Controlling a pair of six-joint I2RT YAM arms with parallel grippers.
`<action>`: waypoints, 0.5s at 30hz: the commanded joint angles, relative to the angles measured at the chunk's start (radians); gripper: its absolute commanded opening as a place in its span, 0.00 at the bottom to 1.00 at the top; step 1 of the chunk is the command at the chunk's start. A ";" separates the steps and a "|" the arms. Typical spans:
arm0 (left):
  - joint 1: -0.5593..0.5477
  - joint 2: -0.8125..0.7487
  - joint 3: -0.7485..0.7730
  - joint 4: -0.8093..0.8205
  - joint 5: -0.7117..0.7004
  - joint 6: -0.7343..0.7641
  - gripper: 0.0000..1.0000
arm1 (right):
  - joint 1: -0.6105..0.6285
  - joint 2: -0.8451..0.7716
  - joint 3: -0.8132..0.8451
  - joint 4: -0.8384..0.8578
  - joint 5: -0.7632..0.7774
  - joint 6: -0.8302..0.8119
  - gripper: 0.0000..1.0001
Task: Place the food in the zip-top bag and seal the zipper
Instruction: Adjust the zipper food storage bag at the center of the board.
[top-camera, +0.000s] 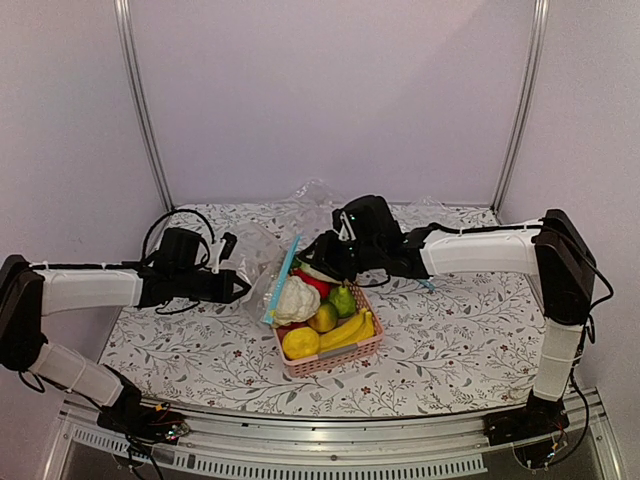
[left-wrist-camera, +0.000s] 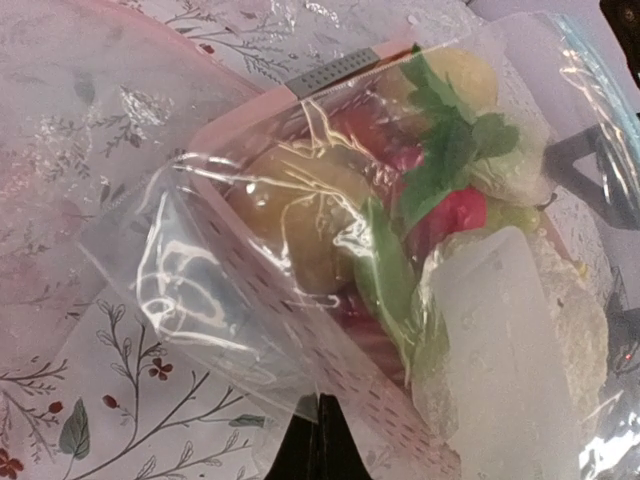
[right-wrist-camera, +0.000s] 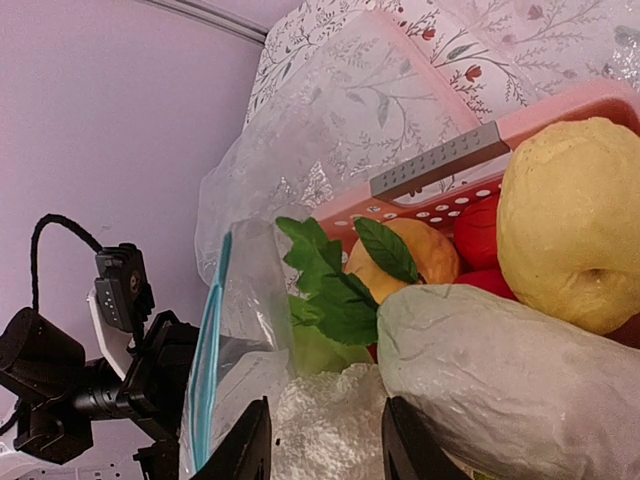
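One zip-top bag (top-camera: 255, 275), one zipper (top-camera: 283, 280), one pink basket (top-camera: 330, 362), two arms. Food staying in the basket: one yellow lemon-like fruit (top-camera: 300, 343), one green fruit (top-camera: 343, 300), one white oblong piece (right-wrist-camera: 500, 370), sitting with one cauliflower (top-camera: 296, 300) and one banana bunch (top-camera: 352, 330). Bag lying just left of the basket, zipper edge touching it, strip running far-to-near. Clear plastic lying right of the basket. Left gripper (left-wrist-camera: 320, 445) pinching bag film. Right gripper (right-wrist-camera: 327, 430) hovering over the basket's far end, jaws parted, gripping nothing.
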 joint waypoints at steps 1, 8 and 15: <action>-0.017 0.015 0.008 0.020 0.006 0.007 0.00 | -0.008 -0.015 0.021 0.002 0.018 0.012 0.38; -0.023 0.025 0.011 0.027 0.004 0.003 0.00 | -0.010 -0.030 0.024 0.033 -0.002 0.018 0.42; -0.028 0.031 0.014 0.028 0.002 0.004 0.00 | -0.011 -0.050 0.022 0.057 -0.027 0.016 0.46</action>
